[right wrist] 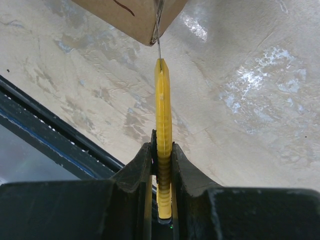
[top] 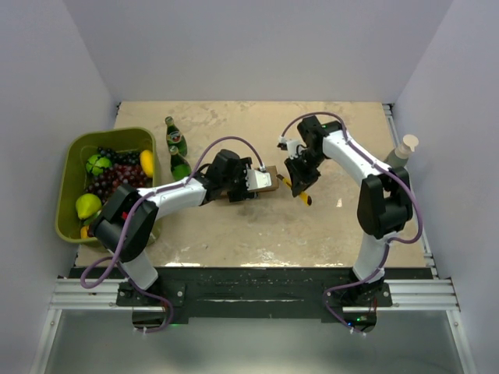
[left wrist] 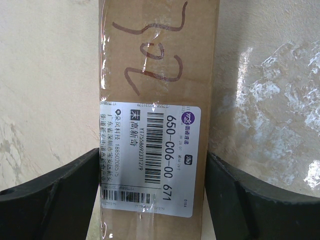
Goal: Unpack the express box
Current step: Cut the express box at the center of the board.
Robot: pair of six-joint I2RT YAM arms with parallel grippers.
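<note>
One small brown cardboard express box [left wrist: 155,65], one slim yellow utility knife [right wrist: 163,100], two grippers at work on the beige marbled table [top: 234,234].

The box lies flat mid-table, its single white printed label [left wrist: 150,150] facing up. The left gripper [left wrist: 152,170] straddles it, jaws spread wide with both fingers [left wrist: 55,200] pressed against its long sides. The right gripper [right wrist: 162,150] is closed narrow on the knife's handle, held edge-on. The knife's thin metal blade [right wrist: 158,42] reaches up to touch the box's end corner. Two green glass bottles [top: 176,137] stand beside one green plastic bin [top: 66,187] of fruit at far left.
</note>
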